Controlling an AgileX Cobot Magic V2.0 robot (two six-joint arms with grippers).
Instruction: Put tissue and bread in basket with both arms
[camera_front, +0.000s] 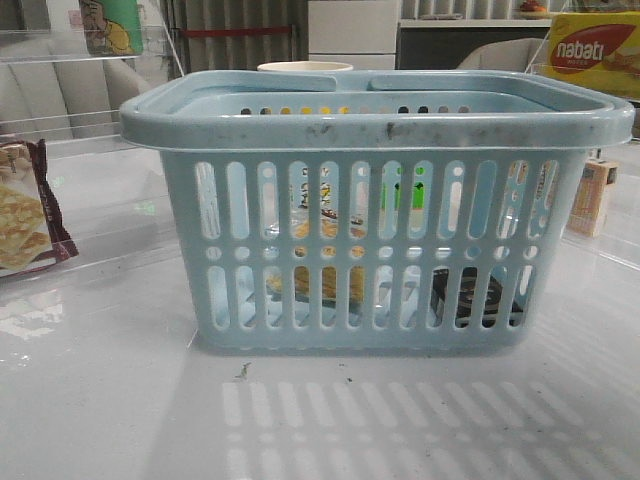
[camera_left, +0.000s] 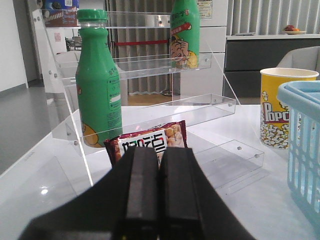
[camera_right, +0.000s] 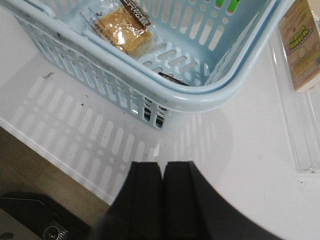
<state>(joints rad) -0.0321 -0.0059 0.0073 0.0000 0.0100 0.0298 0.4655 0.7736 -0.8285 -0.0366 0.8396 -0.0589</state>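
The light-blue basket (camera_front: 378, 130) stands in the middle of the table. The bread (camera_right: 122, 31) in its clear bag lies inside it, and shows through the slots in the front view (camera_front: 330, 268). The dark tissue pack (camera_front: 470, 297) lies on the basket floor at the right; only a sliver of it (camera_right: 172, 78) shows over the rim in the right wrist view. My left gripper (camera_left: 160, 152) is shut and empty, left of the basket (camera_left: 305, 145). My right gripper (camera_right: 162, 166) is shut and empty, over the table outside the basket's rim (camera_right: 200, 97). Neither gripper shows in the front view.
A maroon-edged cracker packet (camera_left: 150, 142) lies before a clear acrylic shelf (camera_left: 150, 65) with green bottles (camera_left: 98, 85). A yellow popcorn cup (camera_left: 282, 107) stands behind the basket. A tan carton (camera_right: 301, 45) is at the right. The table's front edge (camera_right: 60, 162) is close.
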